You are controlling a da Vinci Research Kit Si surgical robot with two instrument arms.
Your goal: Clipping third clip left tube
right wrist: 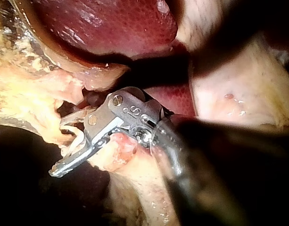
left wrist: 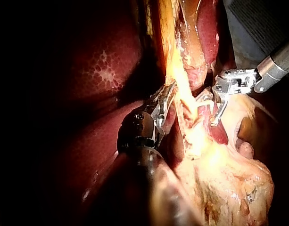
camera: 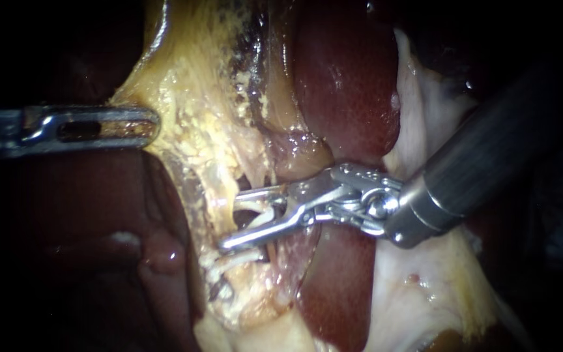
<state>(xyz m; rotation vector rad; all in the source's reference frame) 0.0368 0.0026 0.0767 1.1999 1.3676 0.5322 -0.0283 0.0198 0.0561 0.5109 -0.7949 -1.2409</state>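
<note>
Right instrument (camera: 230, 220), shiny steel on a smooth grey shaft: end effector was spread, straddling a pale stringy tube (camera: 260, 212) beside glossy maroon liver (camera: 346, 98). Left instrument (camera: 151, 125), flat slotted end effector, pinched lumpy yellow fatty tissue (camera: 190, 98).

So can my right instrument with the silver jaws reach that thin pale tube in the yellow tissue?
Probably yes: the right instrument, jaws open, straddles the pale tube, nothing between; the left instrument holds the yellow tissue aside.

Liver (camera: 346, 91), dark red, glossy, underlies everything. Yellow fatty tissue (camera: 193, 124) lies across it; pale tissue (camera: 418, 300) lies against its lower right edge.
</note>
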